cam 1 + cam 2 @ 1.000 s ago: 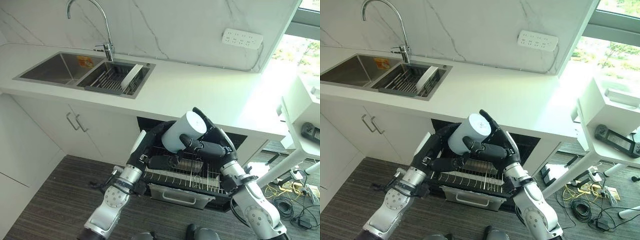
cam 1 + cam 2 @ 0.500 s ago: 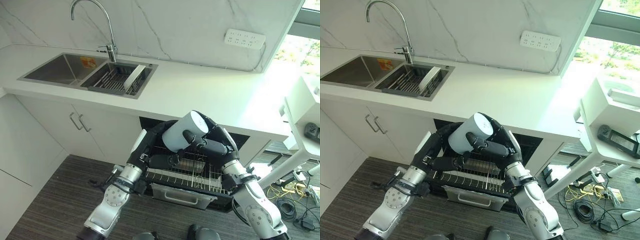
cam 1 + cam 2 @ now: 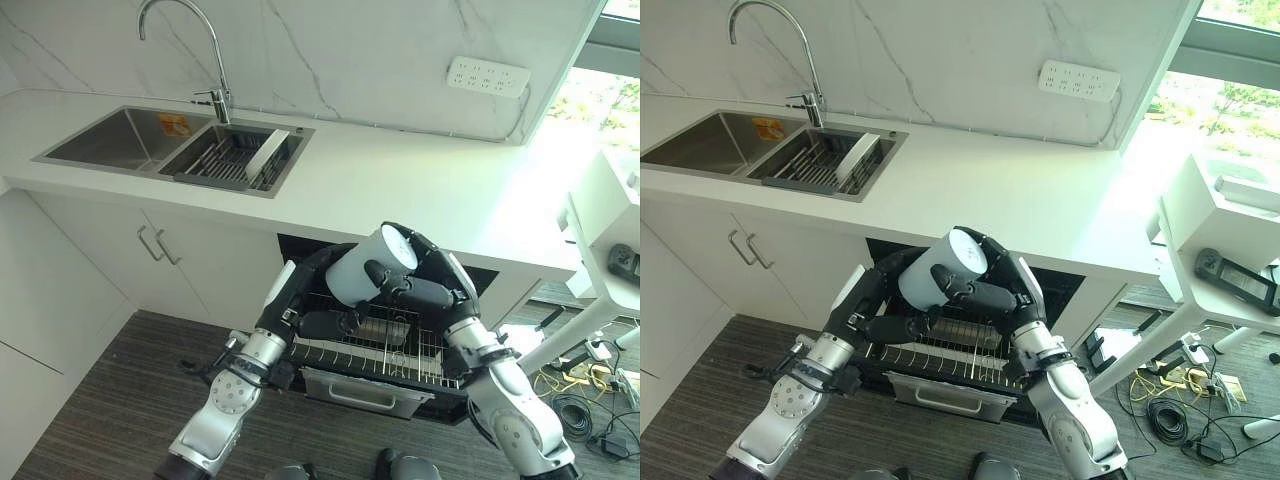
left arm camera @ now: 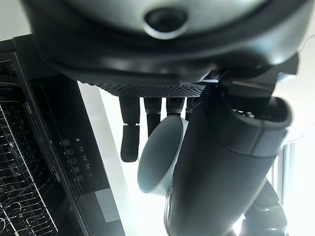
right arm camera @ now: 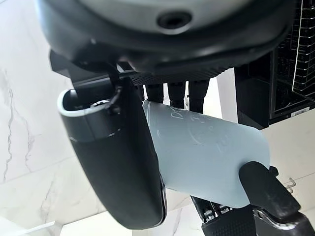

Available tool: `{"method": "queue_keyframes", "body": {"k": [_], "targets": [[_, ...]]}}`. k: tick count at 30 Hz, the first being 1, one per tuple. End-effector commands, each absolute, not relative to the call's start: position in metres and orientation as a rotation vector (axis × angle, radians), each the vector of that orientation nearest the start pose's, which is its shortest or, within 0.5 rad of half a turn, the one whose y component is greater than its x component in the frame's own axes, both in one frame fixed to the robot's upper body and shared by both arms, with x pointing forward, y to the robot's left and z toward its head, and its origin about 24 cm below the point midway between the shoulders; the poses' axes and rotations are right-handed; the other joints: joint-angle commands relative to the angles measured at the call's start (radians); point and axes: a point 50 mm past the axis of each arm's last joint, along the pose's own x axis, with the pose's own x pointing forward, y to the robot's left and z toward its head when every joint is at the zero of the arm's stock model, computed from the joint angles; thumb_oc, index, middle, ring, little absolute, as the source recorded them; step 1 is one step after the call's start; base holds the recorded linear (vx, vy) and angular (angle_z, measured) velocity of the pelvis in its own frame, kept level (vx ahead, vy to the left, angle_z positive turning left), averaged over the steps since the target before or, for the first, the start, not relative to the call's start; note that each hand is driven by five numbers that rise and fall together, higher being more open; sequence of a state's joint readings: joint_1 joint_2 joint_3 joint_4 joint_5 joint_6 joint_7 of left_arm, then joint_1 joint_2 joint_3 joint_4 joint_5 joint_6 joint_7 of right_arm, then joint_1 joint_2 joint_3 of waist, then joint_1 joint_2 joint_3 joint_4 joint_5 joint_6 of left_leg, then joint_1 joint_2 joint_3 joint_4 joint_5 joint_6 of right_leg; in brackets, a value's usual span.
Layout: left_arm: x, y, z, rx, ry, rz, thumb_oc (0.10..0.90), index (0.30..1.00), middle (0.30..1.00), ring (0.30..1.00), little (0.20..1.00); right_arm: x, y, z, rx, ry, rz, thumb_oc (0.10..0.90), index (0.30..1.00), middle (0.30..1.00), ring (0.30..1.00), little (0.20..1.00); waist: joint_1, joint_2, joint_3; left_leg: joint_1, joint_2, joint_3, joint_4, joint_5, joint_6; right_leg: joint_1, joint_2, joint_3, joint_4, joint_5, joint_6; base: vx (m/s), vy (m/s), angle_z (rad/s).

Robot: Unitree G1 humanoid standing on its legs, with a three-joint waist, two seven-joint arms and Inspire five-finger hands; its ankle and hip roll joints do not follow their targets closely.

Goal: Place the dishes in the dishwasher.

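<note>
A pale cup [image 3: 362, 270] lies on its side in the air above the pulled-out dishwasher rack [image 3: 372, 350]. My right hand [image 3: 425, 285] is shut on it, fingers over its base and thumb across its side; in the right wrist view the cup [image 5: 206, 155] sits between them. My left hand [image 3: 300, 305] comes in from the other side. Its nearly straight fingers [image 4: 130, 135] lie along the cup's mouth end [image 4: 157, 162], and its thumb reaches under the cup.
The open dishwasher sits under the white counter [image 3: 400, 185], its lower drawer front [image 3: 360, 392] sticking out. A double sink [image 3: 120, 140] with a faucet [image 3: 215, 65] holds a drying rack and a white plate [image 3: 265, 157]. A white table [image 3: 600, 250] stands at the right.
The view has shifted slightly. The cup and both hands hold about the same place over the rack, with the right hand's fingers settled a little further round the cup.
</note>
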State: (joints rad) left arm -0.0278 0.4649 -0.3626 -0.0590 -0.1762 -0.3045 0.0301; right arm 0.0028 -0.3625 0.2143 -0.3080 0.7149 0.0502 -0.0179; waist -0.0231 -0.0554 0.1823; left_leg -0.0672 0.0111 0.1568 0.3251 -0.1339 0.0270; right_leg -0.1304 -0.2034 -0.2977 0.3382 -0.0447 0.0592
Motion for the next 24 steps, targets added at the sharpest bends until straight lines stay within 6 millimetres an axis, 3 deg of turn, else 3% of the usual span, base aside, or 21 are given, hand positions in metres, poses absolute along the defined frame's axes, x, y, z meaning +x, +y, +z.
{"method": "queue_keyframes", "body": {"k": [1, 8, 9, 10, 11, 20, 21, 22, 23, 24], "targets": [[0.242, 0.122, 0.132, 0.153, -0.578, -0.443, 0.800, 0.900, 0.900, 0.900, 0.900, 0.241, -0.135, 0.165, 0.399, -0.451, 0.416, 0.400, 0.300, 0.300, 0.300, 0.300, 0.007, -0.008, -0.036, 0.122, 0.001, -0.055, -0.025, -0.224, 0.010, -0.027, -0.048, -0.018, -0.038, 0.038, 0.134, 0.00, 0.000, 0.00], [0.243, 0.127, 0.130, 0.141, -0.566, -0.408, 0.800, 0.900, 0.900, 0.900, 0.900, 0.241, -0.141, 0.165, 0.416, -0.464, 0.378, 0.400, 0.300, 0.300, 0.300, 0.300, 0.003, -0.007, -0.036, 0.124, 0.000, -0.056, -0.025, -0.226, 0.010, -0.029, -0.050, -0.016, -0.038, 0.047, 0.135, 0.00, 0.000, 0.00], [0.243, 0.128, 0.131, 0.139, -0.569, -0.407, 0.775, 0.862, 0.862, 0.862, 0.862, 0.241, -0.141, 0.165, 0.420, -0.463, 0.379, 0.400, 0.300, 0.300, 0.300, 0.300, 0.003, -0.007, -0.037, 0.125, -0.001, -0.057, -0.025, -0.226, 0.011, -0.030, -0.051, -0.016, -0.038, 0.049, 0.135, 0.00, 0.000, 0.00], [0.242, 0.128, 0.131, 0.139, -0.574, -0.405, 0.489, 0.434, 0.434, 0.434, 0.434, 0.240, -0.141, 0.164, 0.419, -0.462, 0.379, 0.400, 0.300, 0.300, 0.300, 0.300, 0.002, -0.007, -0.037, 0.125, -0.001, -0.057, -0.025, -0.227, 0.011, -0.030, -0.051, -0.015, -0.038, 0.050, 0.135, 0.00, 0.000, 0.00], [0.242, 0.128, 0.131, 0.144, -0.577, -0.410, 0.400, 0.300, 0.300, 0.300, 0.300, 0.240, -0.141, 0.164, 0.420, -0.462, 0.380, 0.400, 0.300, 0.300, 0.300, 0.300, 0.002, -0.007, -0.038, 0.124, -0.001, -0.057, -0.025, -0.227, 0.011, -0.030, -0.051, -0.015, -0.038, 0.049, 0.135, 0.00, 0.000, 0.00], [0.243, 0.130, 0.134, 0.128, -0.589, -0.397, 0.400, 0.300, 0.300, 0.300, 0.300, 0.240, -0.136, 0.160, 0.446, -0.428, 0.433, 0.400, 0.300, 0.300, 0.300, 0.300, 0.002, -0.007, -0.036, 0.124, -0.003, -0.059, -0.025, -0.227, 0.012, -0.032, -0.053, -0.014, -0.038, 0.054, 0.136, 0.00, 0.000, 0.00], [0.243, 0.130, 0.135, 0.128, -0.587, -0.400, 0.400, 0.300, 0.300, 0.300, 0.300, 0.240, -0.136, 0.159, 0.447, -0.418, 0.434, 0.502, 0.453, 0.453, 0.453, 0.453, 0.004, -0.007, -0.036, 0.123, -0.002, -0.059, -0.025, -0.226, 0.012, -0.032, -0.053, -0.015, -0.038, 0.053, 0.136, 0.00, 0.000, 0.00], [0.243, 0.130, 0.135, 0.124, -0.583, -0.403, 0.400, 0.300, 0.300, 0.300, 0.300, 0.240, -0.136, 0.158, 0.454, -0.407, 0.434, 0.693, 0.740, 0.740, 0.740, 0.740, 0.004, -0.007, -0.037, 0.123, -0.002, -0.059, -0.025, -0.226, 0.012, -0.031, -0.053, -0.016, -0.038, 0.051, 0.136, 0.00, 0.000, 0.00], [0.243, 0.130, 0.135, 0.119, -0.579, -0.405, 0.400, 0.300, 0.300, 0.300, 0.300, 0.241, -0.135, 0.156, 0.461, -0.396, 0.436, 0.800, 0.900, 0.900, 0.900, 0.900, 0.005, -0.008, -0.037, 0.123, -0.001, -0.059, -0.025, -0.225, 0.012, -0.031, -0.054, -0.018, -0.038, 0.053, 0.136, 0.00, 0.000, 0.00], [0.243, 0.130, 0.134, 0.114, -0.577, -0.404, 0.400, 0.300, 0.300, 0.300, 0.300, 0.241, -0.135, 0.155, 0.463, -0.389, 0.440, 0.800, 0.900, 0.900, 0.900, 0.900, 0.005, -0.009, -0.037, 0.123, -0.001, -0.059, -0.025, -0.225, 0.011, -0.031, -0.054, -0.018, -0.038, 0.053, 0.136, 0.00, 0.000, 0.00]]}}
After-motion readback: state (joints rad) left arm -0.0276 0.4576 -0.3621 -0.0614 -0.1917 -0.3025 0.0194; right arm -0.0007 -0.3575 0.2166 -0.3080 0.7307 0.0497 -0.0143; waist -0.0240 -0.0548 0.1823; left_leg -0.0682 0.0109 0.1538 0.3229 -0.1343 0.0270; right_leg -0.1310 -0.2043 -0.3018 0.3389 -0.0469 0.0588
